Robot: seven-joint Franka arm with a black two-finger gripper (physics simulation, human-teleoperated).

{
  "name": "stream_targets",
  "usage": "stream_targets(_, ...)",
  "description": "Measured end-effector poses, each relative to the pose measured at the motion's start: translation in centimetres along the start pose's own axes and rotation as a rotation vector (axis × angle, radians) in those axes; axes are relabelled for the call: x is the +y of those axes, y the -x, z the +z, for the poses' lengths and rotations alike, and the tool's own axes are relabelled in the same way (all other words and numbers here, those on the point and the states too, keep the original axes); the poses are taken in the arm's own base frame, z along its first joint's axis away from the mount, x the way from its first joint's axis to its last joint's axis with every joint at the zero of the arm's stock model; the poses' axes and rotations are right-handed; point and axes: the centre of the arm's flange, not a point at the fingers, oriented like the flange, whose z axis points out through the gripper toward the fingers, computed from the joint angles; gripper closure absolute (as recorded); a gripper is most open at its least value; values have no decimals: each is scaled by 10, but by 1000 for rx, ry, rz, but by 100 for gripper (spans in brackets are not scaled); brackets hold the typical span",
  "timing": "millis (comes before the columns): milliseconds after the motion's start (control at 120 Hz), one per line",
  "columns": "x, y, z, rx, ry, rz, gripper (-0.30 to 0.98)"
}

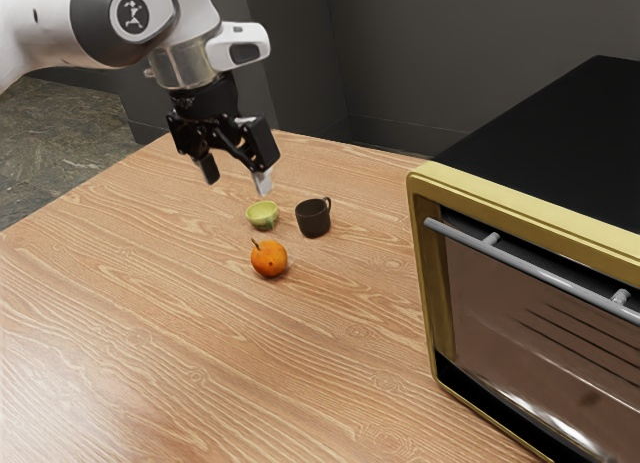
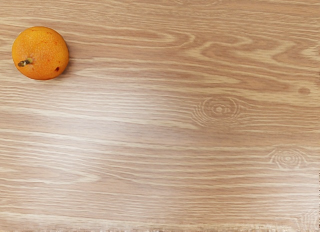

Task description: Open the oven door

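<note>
So my gripper (image 1: 237, 176) is up over the table (image 1: 150, 323), fingers apart, and the oven door (image 1: 500, 318) is at the exterior view's right, probably shut, though the edge cuts it off.

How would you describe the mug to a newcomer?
Find the gold-framed oven at the exterior view's right. On the wooden table beside it stands the mug, near a green bowl and an orange. Only the mug is dark and has a looped handle.
</note>
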Motion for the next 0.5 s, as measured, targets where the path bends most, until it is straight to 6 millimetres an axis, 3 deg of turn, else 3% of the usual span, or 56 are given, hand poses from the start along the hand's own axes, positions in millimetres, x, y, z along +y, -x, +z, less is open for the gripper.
stream_targets(150,-1,1,3,-19,2,5,0)
stream_targets(183,-2,3,-7,-3,2,5,0)
stream_targets(217,-2,13,-32,41,1,6,0)
stream_targets(300,7,79,-142,260,0,141,0)
stream_targets(342,19,101,-163,295,-36,244,0)
stream_targets(375,58,110,-166,302,-46,386,0)
stream_targets(408,132,123,-156,295,-29,609,0)
stream_targets(450,220,161,-136,280,1,880,0)
stream_targets(475,247,179,-124,274,8,986,1)
stream_targets(500,259,195,-113,279,18,1059,1)
